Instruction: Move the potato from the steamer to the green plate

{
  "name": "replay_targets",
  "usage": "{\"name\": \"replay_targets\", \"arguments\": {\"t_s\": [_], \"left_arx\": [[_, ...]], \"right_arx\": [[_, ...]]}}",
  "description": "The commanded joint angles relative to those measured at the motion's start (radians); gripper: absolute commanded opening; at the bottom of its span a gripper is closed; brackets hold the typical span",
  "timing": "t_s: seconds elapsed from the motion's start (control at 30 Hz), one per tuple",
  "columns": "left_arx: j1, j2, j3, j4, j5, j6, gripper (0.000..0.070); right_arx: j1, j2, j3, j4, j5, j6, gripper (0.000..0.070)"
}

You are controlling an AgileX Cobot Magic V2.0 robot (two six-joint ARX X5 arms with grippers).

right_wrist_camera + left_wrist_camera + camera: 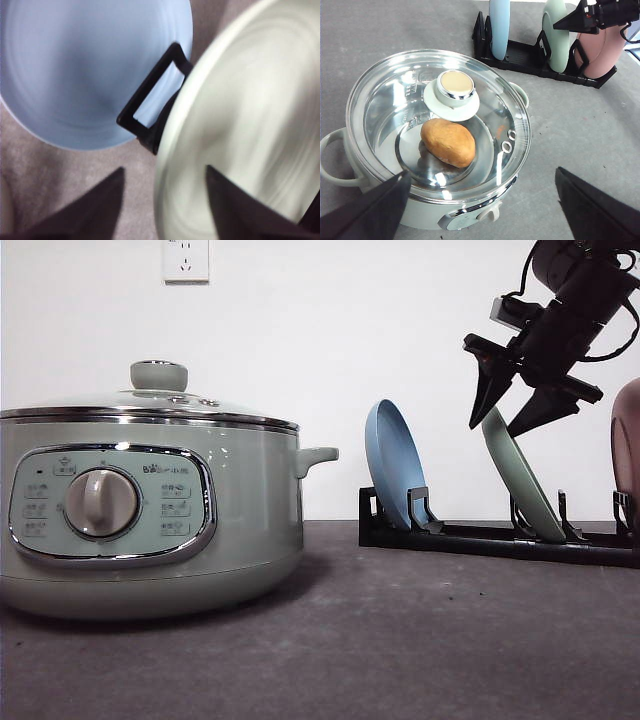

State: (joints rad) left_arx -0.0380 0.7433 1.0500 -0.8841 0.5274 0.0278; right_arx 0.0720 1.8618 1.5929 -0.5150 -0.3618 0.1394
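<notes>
Orange-brown and firm, the potato (448, 142) sits under the steamer (150, 530)'s glass lid (437, 117); we judge it heavy, held by neither gripper. Our right gripper (512, 415) gapes empty astride the green plate (522, 478)'s rim in the rack (500, 537); our left gripper (485, 210) spreads wide, empty.

This looks like a staged kitchen corner in a robot test room rather than a lived-in home. A sage-green electric steamer (150, 510) with a dial panel and glass lid (437, 117) sits on a plain dark grey tabletop (400, 640), and a black plate rack (490, 537) near the tabletop's far edge holds a blue plate (393, 465), a green plate (520, 475) and a pink plate (602, 52) on edge. Behind stands a bare white wall (400, 340) with one power socket (186, 260), and a black robot arm (575, 300) hangs over the rack.
</notes>
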Motion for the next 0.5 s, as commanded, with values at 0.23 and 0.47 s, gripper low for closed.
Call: {"name": "replay_targets", "arguments": {"t_s": [0.23, 0.47], "left_arx": [[-0.003, 0.005, 0.024, 0.009, 0.005, 0.006, 0.0592], [-0.003, 0.005, 0.024, 0.009, 0.005, 0.006, 0.0592]], "right_arx": [[0.004, 0.018, 0.025, 0.006, 0.003, 0.011, 0.0082], [0.004, 0.015, 0.025, 0.006, -0.005, 0.03, 0.0023]]}}
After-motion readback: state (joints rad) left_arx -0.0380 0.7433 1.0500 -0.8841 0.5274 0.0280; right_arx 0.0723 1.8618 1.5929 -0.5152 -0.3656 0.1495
